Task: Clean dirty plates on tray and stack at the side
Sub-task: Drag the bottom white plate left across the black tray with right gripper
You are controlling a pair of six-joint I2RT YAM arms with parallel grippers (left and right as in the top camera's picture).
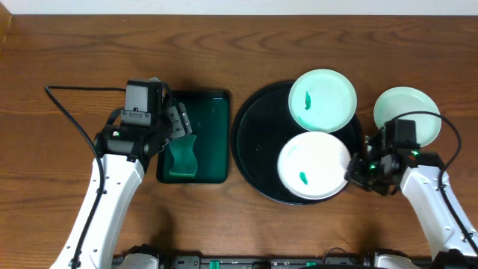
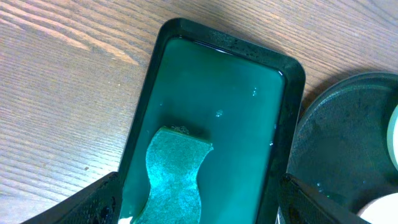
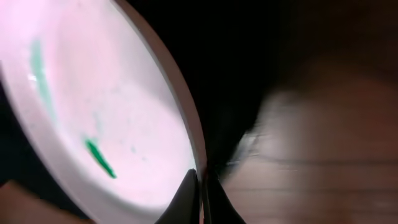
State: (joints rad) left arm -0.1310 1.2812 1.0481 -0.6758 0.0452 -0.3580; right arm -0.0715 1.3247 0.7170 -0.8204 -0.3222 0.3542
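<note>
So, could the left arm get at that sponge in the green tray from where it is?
Probably yes. The left hand hangs well above the sponge with its fingers spread wide. Nothing lies on the sponge or between them. Only the green tray's low rim surrounds it.

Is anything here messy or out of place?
Yes. Both plates on the black tray carry green smears: the back plate left of its centre, the front plate just below and left of its centre. The right gripper pinches the front plate's rim. A third plate sits off the tray and looks clean.
</note>
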